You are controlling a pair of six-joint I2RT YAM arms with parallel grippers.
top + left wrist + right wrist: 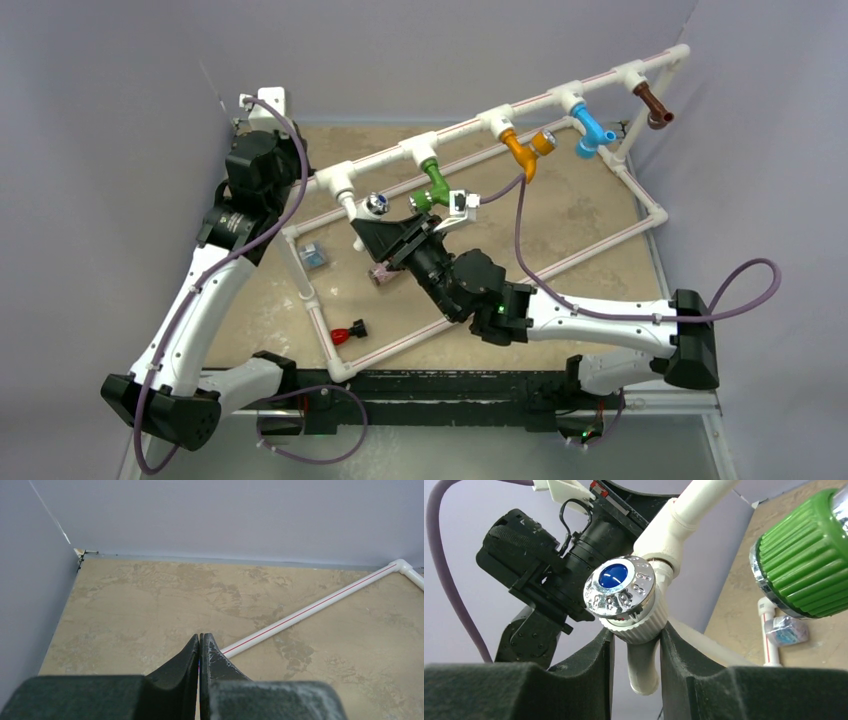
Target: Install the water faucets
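Currently the right jaws are opening at the white faucet [631, 617], whose stem meets the leftmost socket of the pipe frame [460, 128]; how far in, cannot tell. Judgement: keep the stem square to the socket and turn gently to avoid cross-threading. The green faucet [432, 186] sits just beside and may foul the wrist during rotation. The orange faucet [525, 150], blue faucet [592, 133] and brown faucet [653, 105] hang further along. Left jaws together, holding nothing, over the surface [150, 605]
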